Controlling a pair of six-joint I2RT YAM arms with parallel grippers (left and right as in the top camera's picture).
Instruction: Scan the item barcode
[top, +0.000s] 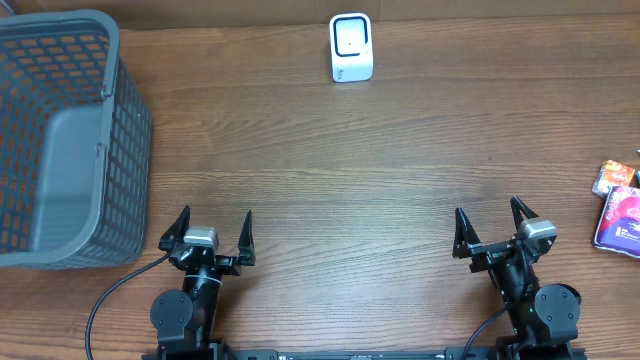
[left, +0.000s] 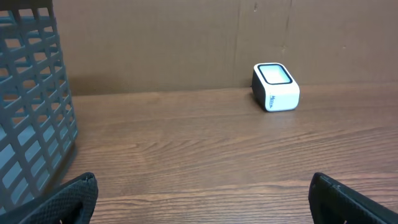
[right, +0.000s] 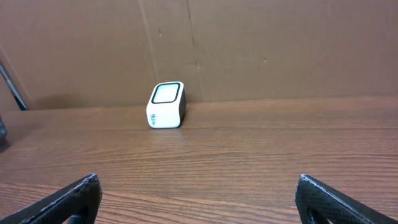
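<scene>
A white barcode scanner (top: 351, 47) with a dark-rimmed window stands at the table's far edge; it also shows as the scanner (left: 275, 87) in the left wrist view and the scanner (right: 166, 105) in the right wrist view. Small packaged items (top: 620, 207), purple and orange, lie at the right edge of the table. My left gripper (top: 208, 232) rests open near the front left, nothing between its fingers (left: 68, 200). My right gripper (top: 493, 227) stands open near the front right, left of the items, its fingers (right: 329, 200) spread over bare wood.
A grey mesh basket (top: 70, 140) fills the left side of the table, close to my left gripper, and appears as the basket (left: 31, 106) in the left wrist view. A brown cardboard wall (right: 249, 43) backs the table.
</scene>
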